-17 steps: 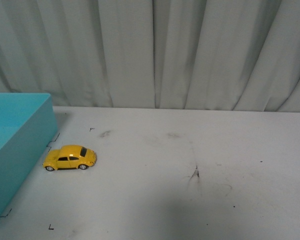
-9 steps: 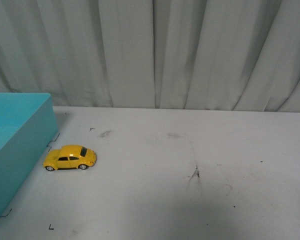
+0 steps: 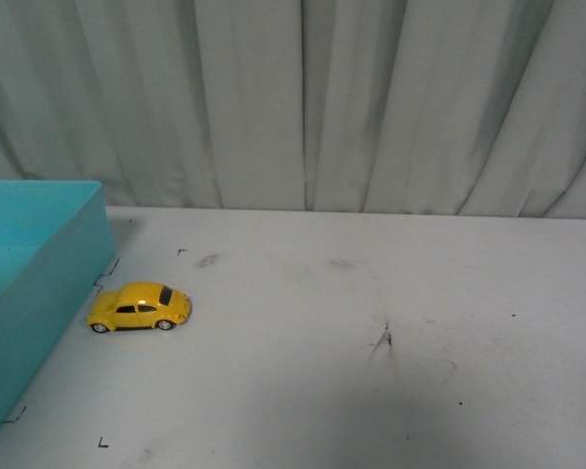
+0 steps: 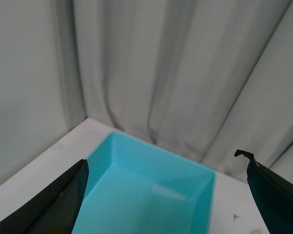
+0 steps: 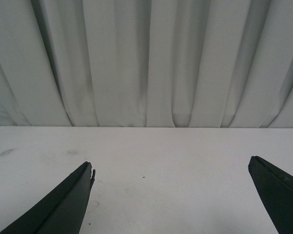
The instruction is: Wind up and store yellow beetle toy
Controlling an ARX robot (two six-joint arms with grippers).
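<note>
yellow beetle toy (image 3: 139,307) parked on white table (image 3: 371,293) just beside teal box (image 3: 49,259), left gripper (image 4: 161,161) spread wide above that box, right gripper (image 5: 171,163) spread wide too

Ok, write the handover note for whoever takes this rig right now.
Left pincer: open, empty, above the teal box.
Right pincer: open, empty, over bare table.
Yellow beetle toy: on its wheels on the table, close beside the teal box, outside it.
Done: nothing that shows.
Left: grasp the toy, wind it up, then store it, presumably in the box.
</note>
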